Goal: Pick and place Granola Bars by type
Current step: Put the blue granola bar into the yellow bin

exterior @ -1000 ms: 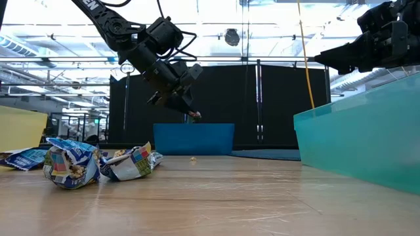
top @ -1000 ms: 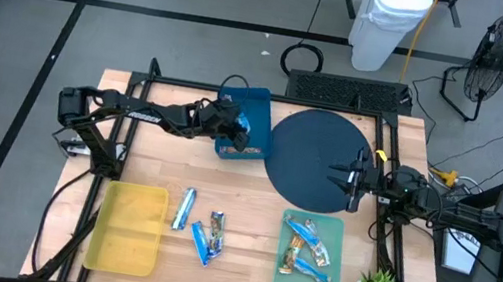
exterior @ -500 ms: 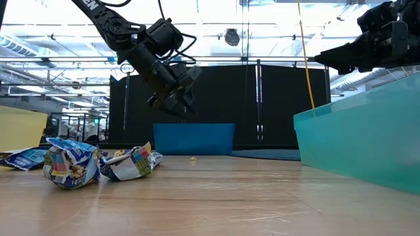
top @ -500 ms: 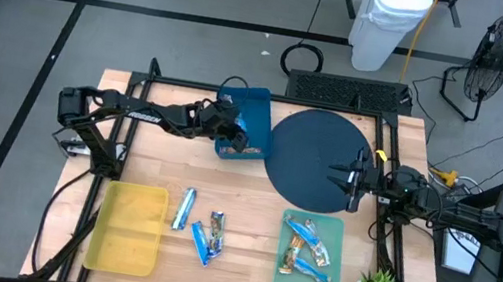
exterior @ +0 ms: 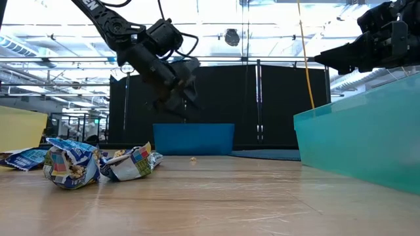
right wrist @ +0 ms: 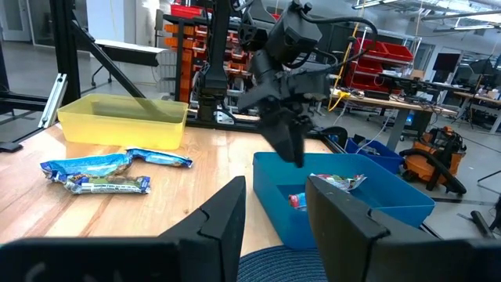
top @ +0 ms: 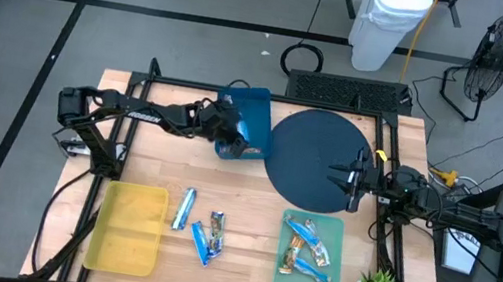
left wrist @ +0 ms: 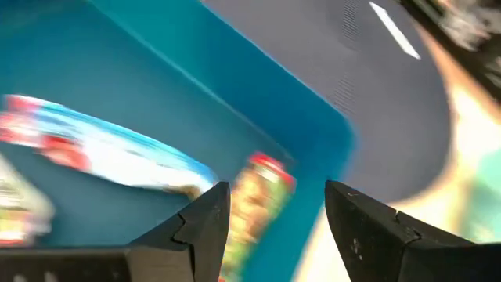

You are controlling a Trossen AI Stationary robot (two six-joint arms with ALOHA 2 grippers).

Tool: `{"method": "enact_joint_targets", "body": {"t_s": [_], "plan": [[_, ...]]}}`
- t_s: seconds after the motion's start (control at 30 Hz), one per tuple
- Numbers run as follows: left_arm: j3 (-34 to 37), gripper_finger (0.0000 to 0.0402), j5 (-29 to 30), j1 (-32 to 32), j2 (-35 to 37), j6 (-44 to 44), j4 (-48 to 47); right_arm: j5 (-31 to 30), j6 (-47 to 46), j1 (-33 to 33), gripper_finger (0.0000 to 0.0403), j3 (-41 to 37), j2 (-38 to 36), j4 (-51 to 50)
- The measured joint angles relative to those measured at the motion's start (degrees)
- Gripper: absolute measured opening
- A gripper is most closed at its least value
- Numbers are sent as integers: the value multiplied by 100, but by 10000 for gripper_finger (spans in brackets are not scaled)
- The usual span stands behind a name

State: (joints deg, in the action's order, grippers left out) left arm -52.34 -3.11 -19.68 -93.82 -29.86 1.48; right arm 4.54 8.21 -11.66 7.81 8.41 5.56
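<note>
My table (top: 250, 217) is pale wood, set on a grey floor with black lines. Beyond it the right wrist view shows a workshop with racks of red bins; a white bin (top: 389, 21) and a fan (top: 492, 58) stand past the far edge.

My left claw (top: 234, 140) hangs over the blue tray (top: 254, 111) at the far middle of the table, fingers (left wrist: 200, 227) spread apart and gripping nothing. Below them in that tray lie 3 granola bars, among them a blue-and-white bar (left wrist: 109, 153) and, just beside its end, a reddish-brown bar (left wrist: 258, 200) lying at an angle to it.

My right claw (top: 352, 180) waits over the edge of the dark round mat (top: 316, 151), fingers parted, empty.

3 more blue bars (top: 200, 224) lie on bare wood between the yellow tray (top: 128, 228) and the green tray (top: 311, 262). The bar nearest the yellow tray runs roughly near-to-far; the other 2 touch and also run roughly near-to-far. Several bars (top: 305, 251) lie in the green tray, mostly slanted and overlapping.
</note>
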Motion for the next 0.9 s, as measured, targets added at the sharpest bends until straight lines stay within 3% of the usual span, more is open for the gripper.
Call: {"method": "enact_joint_targets", "body": {"t_s": [0.17, 0.37, 0.57, 0.77, 0.9], "plan": [[2, 212, -1337, 56, 197, 98, -68, 0, -2, 1, 125, 0, 1, 0], [0, 212, -1441, 623, 759, 306, -486, 0, -2, 2, 125, 0, 1, 0], [3, 212, -909, 1581, 1034, -128, -1274, 0, -1, 1, 125, 0, -1, 0], [1, 212, -507, 2520, 1023, -1990, -2314, 0, -2, 2, 125, 0, -1, 7], [0, 212, 186, 2994, 1021, -2885, -3005, 0, 0, 2, 125, 0, 1, 11]]}}
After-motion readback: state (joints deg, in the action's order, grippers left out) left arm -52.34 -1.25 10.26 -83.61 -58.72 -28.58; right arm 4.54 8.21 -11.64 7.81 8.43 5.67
